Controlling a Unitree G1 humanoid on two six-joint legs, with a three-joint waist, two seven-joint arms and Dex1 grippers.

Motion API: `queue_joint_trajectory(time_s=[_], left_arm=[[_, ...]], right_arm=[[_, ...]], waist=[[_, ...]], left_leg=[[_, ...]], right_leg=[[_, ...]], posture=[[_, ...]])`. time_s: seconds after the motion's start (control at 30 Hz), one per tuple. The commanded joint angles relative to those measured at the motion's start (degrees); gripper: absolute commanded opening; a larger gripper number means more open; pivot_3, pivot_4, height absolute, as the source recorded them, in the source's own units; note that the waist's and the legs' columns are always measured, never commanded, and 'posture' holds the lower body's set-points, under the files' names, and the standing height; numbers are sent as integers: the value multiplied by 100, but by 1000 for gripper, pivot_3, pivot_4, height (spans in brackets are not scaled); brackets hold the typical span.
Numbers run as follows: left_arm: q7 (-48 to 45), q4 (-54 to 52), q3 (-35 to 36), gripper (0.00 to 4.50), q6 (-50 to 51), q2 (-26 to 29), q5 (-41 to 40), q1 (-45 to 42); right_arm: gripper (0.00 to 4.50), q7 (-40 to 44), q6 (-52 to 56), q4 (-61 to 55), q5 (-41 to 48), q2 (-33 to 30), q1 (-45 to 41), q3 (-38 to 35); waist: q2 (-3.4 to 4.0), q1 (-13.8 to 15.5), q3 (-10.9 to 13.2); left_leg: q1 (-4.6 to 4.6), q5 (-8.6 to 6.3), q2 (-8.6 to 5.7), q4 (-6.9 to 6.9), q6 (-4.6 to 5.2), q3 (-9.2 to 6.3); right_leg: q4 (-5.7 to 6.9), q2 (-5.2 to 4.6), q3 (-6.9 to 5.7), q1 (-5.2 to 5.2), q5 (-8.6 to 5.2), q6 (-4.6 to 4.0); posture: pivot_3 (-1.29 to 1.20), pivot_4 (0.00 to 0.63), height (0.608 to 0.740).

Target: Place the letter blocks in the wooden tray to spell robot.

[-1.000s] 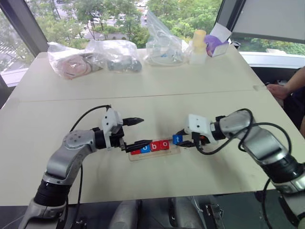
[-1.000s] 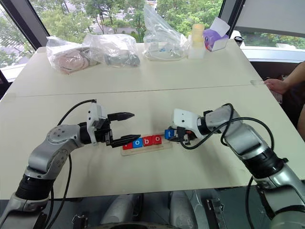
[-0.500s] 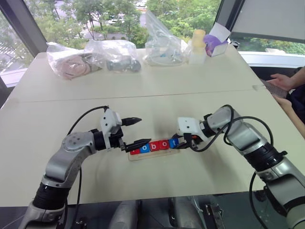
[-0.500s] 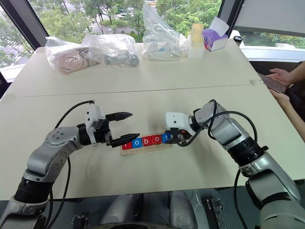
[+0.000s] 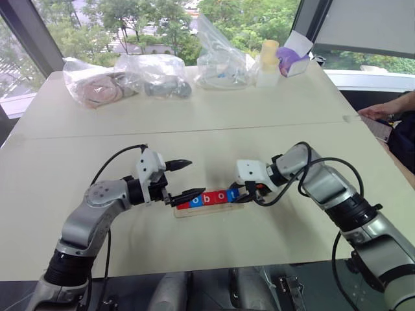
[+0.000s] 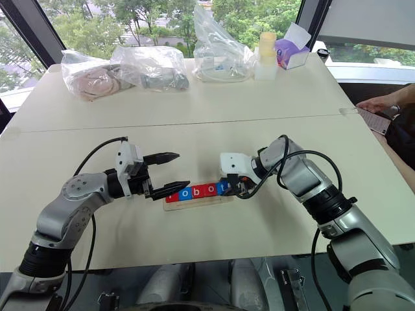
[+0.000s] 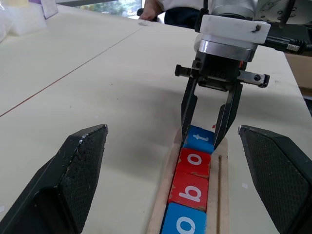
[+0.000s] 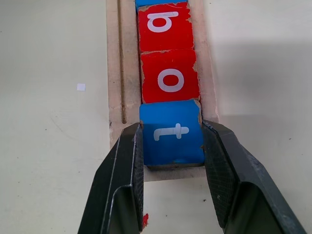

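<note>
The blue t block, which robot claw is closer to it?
The right claw. Its fingers are shut on the blue t block at the wooden tray's end. The left claw hangs open at the tray's other end, past the other blocks.

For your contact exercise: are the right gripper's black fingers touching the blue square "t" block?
Touching. The right wrist view shows both fingers pressed against opposite sides of the blue "t" block, with no gap.

Bright daylight thru rear windows [image 5: 162, 26], soft shadows on table [image 5: 194, 123], wrist views sharp, no glare.
</note>
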Motion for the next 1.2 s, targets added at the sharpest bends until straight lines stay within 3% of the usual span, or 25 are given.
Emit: queue_joint_trajectory(time_s=[0.03,0.27,0.47,0.5,0.77,1.2], left_arm=[[15,-243,98,4500,-93,12,-57,37],[6,-240,108,4500,-104,22,-52,46],[-32,-257,111,4500,-89,47,-76,62],[-47,-271,109,4500,-74,58,-91,70],[-86,-451,213,4500,211,261,-271,165],[-408,-760,711,4500,524,1154,-545,766]], right_arm=[[1126,28,40,-29,-66,73,-9,61],[1126,13,86,-51,-104,130,8,46],[4230,21,284,-163,-77,180,-30,-18],[4409,16,324,-253,-65,149,-29,-64],[4409,19,905,-1410,350,-431,243,-682],[4409,-392,2201,-3301,1561,-1823,1864,-2463]], waist=[[0,-3,0],[-1,-2,-1],[-1,-8,-1],[-1,0,-1],[-1,26,-1],[-1,27,0]], left_leg=[[0,0,0,0,0,0],[1,0,0,0,-1,0],[2,3,1,0,-4,0],[2,4,1,1,-6,-2],[-8,4,-1,-4,-7,-2],[-10,3,4,-6,-5,-1]], right_leg=[[0,0,0,0,0,0],[1,0,0,0,1,-1],[3,2,1,0,3,-5],[4,2,1,0,4,-5],[2,-1,1,-11,4,-5],[-1,-11,2,-12,-8,-24]], posture=[[0,150,740],[0,150,740],[0,150,740],[0,150,740],[0,150,740],[0,150,740]])
